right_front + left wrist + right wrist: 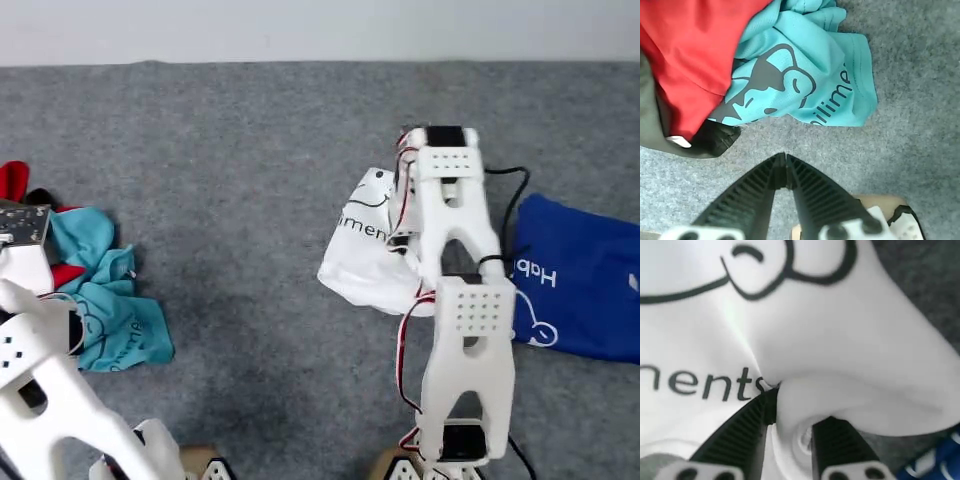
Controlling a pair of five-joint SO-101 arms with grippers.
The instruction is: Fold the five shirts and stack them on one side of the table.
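Tabletop point(250, 150), white shirt point(840, 340) in right claw point(796, 410)

right arm point(468, 335): white printed shells, two plates dotted with hole grids, black motor blocks | cables point(401, 352): red and white along its 9 o'clock flank, black loop at 3 o'clock | left arm point(40, 400): white, dark round holes | left gripper point(785, 162), right gripper point(795, 407): black ribbed fingers point(755, 190), white screw-holed bases

A robotics lab bench — grey felt-covered table point(250, 150), bare white wall point(300, 30), exposed wiring point(402, 350) on a white arm point(470, 340).
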